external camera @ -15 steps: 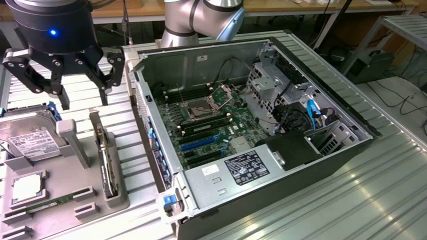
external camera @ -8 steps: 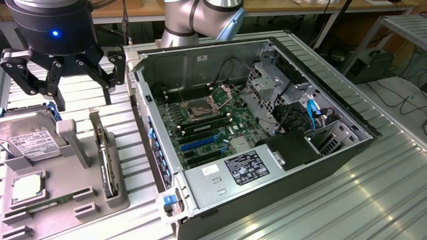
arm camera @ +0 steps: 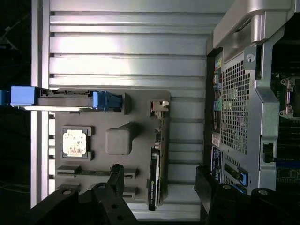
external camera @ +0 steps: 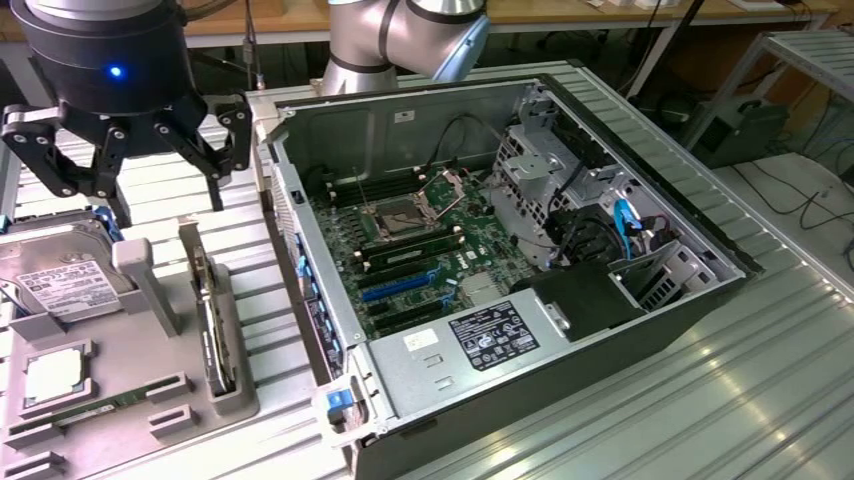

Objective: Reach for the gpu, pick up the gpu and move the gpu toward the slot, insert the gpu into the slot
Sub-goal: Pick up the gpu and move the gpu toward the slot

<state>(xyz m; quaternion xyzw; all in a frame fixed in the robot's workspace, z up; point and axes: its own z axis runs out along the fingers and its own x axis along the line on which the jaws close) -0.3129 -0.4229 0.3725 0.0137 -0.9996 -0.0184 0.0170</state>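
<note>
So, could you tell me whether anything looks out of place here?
Nothing stands out: the gpu stands on edge in its grey holder, the gripper hangs above it with jaws open, and the computer case lies open.

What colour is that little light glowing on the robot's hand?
Blue; the light shows best in the exterior view.

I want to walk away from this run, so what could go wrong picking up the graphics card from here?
1. The card stands on edge in a narrow groove of the gray tray, with the open tool above; an off-centre descent might land a finger on its edge.
2. The hard drive sits on the same tray, so a finger could bump it.
3. The case rises next to the tray; a lifted card might clip it.
</note>
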